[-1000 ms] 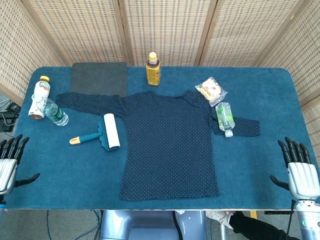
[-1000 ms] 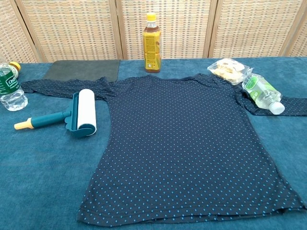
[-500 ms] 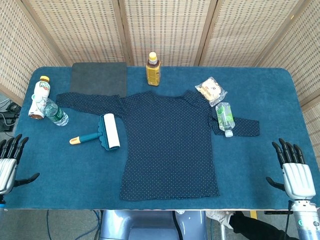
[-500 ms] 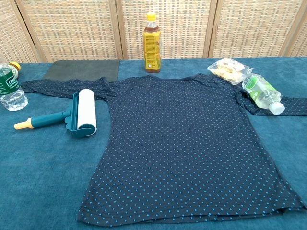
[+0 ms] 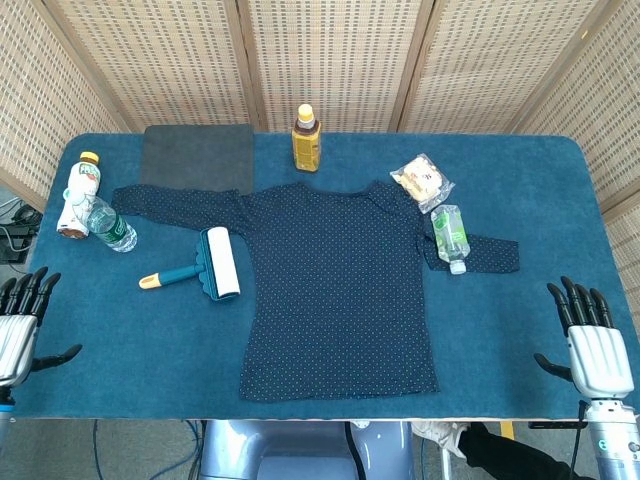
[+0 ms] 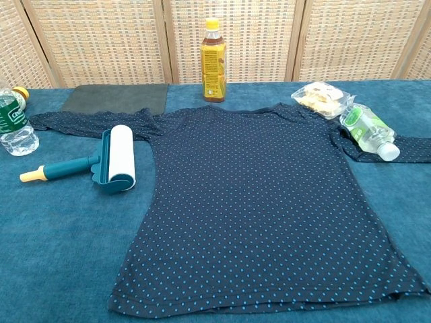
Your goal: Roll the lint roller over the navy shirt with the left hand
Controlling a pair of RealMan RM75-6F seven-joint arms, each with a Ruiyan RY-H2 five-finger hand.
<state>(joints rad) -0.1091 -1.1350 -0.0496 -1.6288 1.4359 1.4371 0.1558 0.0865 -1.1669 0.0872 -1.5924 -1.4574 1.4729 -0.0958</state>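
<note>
One table (image 5: 520, 180), covered in teal-blue cloth, backed by woven folding screens (image 5: 330, 60).

One navy shirt (image 5: 335, 290), spread flat at table centre, long-sleeved, printed with small light-blue dots; hem toward the near edge, collar toward the far edge, left-side sleeve stretched out toward the bottles, right-side sleeve folded under a bottle.

One dark grey mat (image 5: 197, 157), flat at the far left, just behind the shirt's sleeve.

One lint roller (image 5: 205, 266), lying on the cloth just left of the shirt body and near its sleeve, untouched. White cylindrical roll in a dark teal housing with scalloped edge; teal handle ending in a yellow-tan tip, pointing left toward the near-left corner.

Four bottles: one amber bottle with yellow cap (image 5: 306, 139), upright behind the collar; one clear bottle with green label (image 5: 450, 237), lying on the right sleeve; one white bottle with yellow cap (image 5: 79, 194), lying, and one clear water bottle (image 5: 108, 226), upright, side by side at the left edge.

One clear snack bag (image 5: 421, 180), just beyond the green-labelled bottle.

Two hands, seen in head view only. Left hand (image 5: 18, 330) at the near-left edge, fingers spread apart, holding nothing, well apart from the roller. Right hand (image 5: 592, 348) at the near-right corner, fingers extended and apart, holding nothing.
</note>
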